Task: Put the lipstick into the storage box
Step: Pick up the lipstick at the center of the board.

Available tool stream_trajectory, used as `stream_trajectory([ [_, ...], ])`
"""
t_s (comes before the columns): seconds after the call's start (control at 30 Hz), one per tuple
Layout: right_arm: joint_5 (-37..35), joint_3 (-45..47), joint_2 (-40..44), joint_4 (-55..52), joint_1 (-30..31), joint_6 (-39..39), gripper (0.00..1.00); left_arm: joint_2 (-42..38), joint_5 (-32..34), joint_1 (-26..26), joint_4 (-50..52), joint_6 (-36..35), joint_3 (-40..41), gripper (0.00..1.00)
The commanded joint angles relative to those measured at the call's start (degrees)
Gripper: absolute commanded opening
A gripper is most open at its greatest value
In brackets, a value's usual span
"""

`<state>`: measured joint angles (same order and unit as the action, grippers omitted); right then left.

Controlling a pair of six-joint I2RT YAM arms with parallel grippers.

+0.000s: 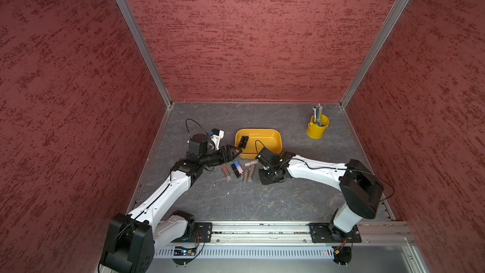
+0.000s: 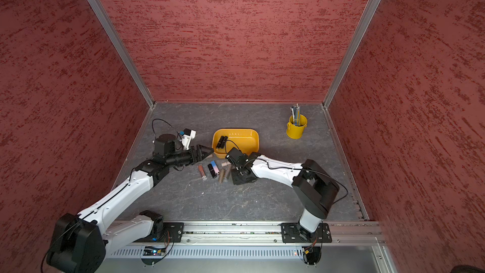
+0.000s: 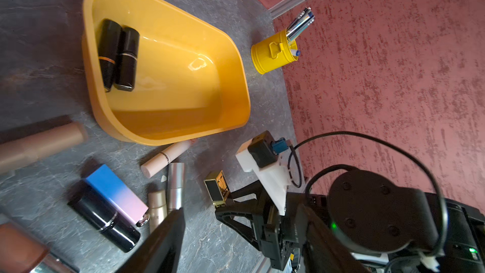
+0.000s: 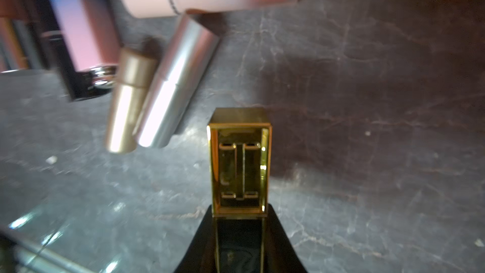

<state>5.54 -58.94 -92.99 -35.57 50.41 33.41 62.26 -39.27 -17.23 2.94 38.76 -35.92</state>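
My right gripper point(image 3: 225, 202) pinches a glossy gold square lipstick point(image 4: 240, 164), veined grey table point(image 4: 367, 127) free alongside; left gripper point(image 1: 233, 152) gapes beside the box point(image 1: 258, 130) rim.

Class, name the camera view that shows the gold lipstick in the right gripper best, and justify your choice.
The right wrist view: the gold lipstick sits in the centre, large, its embossed face clear, clamped in the right gripper. The left wrist view shows it small and from the side. In both top views it cannot be made out.
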Motion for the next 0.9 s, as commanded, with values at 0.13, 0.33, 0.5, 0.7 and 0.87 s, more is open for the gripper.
stream_trajectory([
  [0.13,19.69,5.19,15.68,13.53,-9.13,-2.99,0.19,3.94,-10.02,0.21,-23.70,12.00,0.75,0.78],
  [0.33,35.24,4.32,19.83,22.06,-16.25,-1.50,0.19,7.96,-13.58,-1.61,-37.23,17.98,-0.93,0.87],
  [0.5,46.31,5.16,19.83,35.85,-20.01,6.11,0.19,9.36,-15.11,-5.78,-37.28,15.78,-4.70,0.97],
  [0.7,51.16,6.72,19.16,46.49,-20.83,12.41,0.19,9.73,-15.05,-8.74,-36.32,13.71,-6.91,1.00],
  [0.87,53.41,7.88,18.78,51.84,-20.91,15.98,0.19,9.19,-14.35,-9.82,-35.71,11.89,-7.73,1.00],
])
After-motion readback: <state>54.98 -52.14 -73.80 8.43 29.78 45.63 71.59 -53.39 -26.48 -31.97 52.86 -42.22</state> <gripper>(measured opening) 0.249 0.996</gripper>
